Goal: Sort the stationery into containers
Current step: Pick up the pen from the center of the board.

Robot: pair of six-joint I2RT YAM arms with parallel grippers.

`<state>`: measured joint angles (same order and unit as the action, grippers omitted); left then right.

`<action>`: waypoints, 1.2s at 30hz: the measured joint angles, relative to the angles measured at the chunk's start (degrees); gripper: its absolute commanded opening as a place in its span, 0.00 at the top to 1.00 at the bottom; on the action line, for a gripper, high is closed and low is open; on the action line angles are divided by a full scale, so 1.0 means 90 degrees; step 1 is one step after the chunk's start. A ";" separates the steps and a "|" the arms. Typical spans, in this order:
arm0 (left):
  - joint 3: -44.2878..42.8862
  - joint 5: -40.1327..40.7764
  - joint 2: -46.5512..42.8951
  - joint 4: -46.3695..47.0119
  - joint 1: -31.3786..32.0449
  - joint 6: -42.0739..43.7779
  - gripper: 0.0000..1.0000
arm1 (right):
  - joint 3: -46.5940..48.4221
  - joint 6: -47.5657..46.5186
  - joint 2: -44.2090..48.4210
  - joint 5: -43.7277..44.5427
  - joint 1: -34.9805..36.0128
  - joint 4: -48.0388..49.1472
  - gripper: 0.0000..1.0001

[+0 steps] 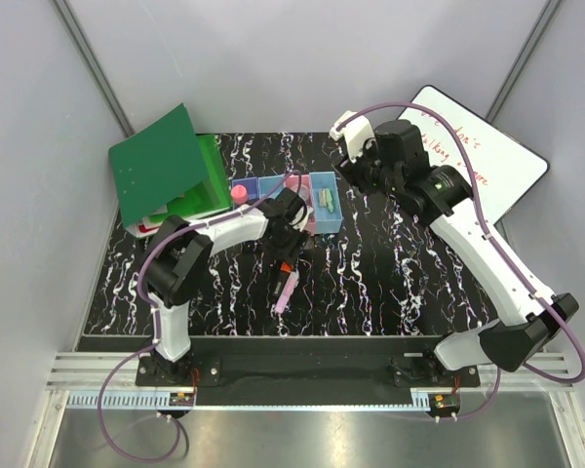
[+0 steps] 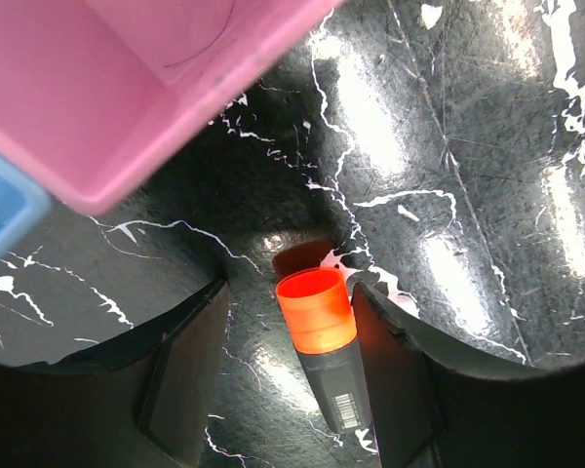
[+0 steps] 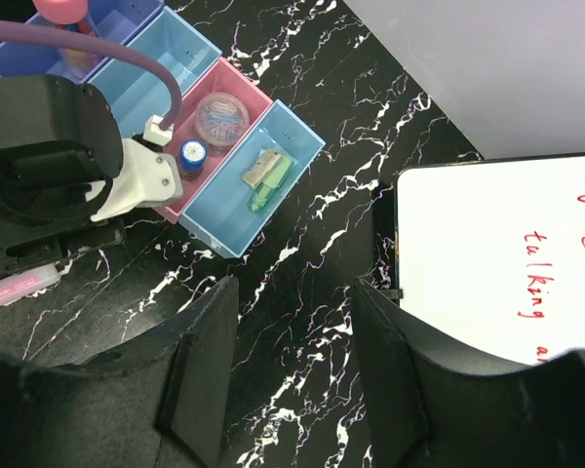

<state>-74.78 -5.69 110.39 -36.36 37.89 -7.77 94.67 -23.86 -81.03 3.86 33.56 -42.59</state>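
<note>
The left gripper stood partly open astride the orange marker, which lay on the table just at 6 o'clock of the pink bin. In the wrist view the barrel sat close against the finger at 3 o'clock, with a clear gap to the other, so nothing was held. That offset was the likely trouble. One pad meeting the round, smooth barrel first could roll or skid it across the glossy top, and a pinch on the step between cap and barrel might squirt it out. The bin wall was near, so a careless lift could clip its rim. The pink marker, at 6 o'clock of the orange one, could be nudged. The right gripper hung wide and empty over bare table, between the bins and the whiteboard. The cap was a shiny orange cylinder and the barrel dark grey with a barcode label. The table was black with white veining and threw glare, and the bins were thin, smooth plastic boxes with rounded corners.
</note>
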 measured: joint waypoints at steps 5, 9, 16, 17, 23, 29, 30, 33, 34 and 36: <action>0.0061 0.0206 0.0000 0.0046 0.0058 0.0075 0.78 | -0.0024 0.0012 0.0063 0.0002 0.0000 0.0080 0.44; 0.0078 0.0240 -0.0022 0.0017 0.0095 0.0104 1.00 | -0.0078 0.0015 0.0114 0.0005 0.0000 0.0121 0.44; 0.0194 0.0374 -0.0131 0.0114 0.0165 0.0165 1.00 | -0.0107 0.0012 0.0129 0.0017 0.0000 0.0138 0.45; 0.0214 0.0384 -0.0148 0.0109 0.0177 0.0177 1.00 | -0.0107 0.0012 0.0129 0.0019 0.0000 0.0138 0.45; 0.0345 0.0561 -0.0447 -0.0257 0.0262 0.0316 1.00 | -0.0141 -0.0034 0.0129 0.0034 0.0000 0.0172 0.46; 0.0155 0.0833 -0.1435 -0.0716 0.0274 0.0576 1.00 | -0.0180 -0.0153 0.0131 0.0165 0.0000 0.0245 0.46; -0.0002 0.0889 -0.1562 -0.0772 0.0274 0.0605 1.00 | -0.0180 -0.0172 0.0131 0.0177 0.0000 0.0257 0.46; -0.0546 0.1132 -0.1836 -0.0821 0.0243 0.0675 1.00 | -0.0192 -0.0226 0.0138 0.0206 0.0000 0.0262 0.47; -0.0816 0.1226 -0.1892 -0.0801 0.0223 0.0697 1.00 | -0.0202 -0.0240 0.0143 0.0238 0.0000 0.0262 0.47; -0.1375 0.1411 -0.1916 -0.0782 0.0158 0.0789 1.00 | -0.0216 -0.0279 0.0153 0.0287 0.0000 0.0260 0.47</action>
<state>-87.15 7.01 93.14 -43.40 39.31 -0.67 92.73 -26.37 -79.66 6.44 33.56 -40.25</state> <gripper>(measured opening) 0.278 0.535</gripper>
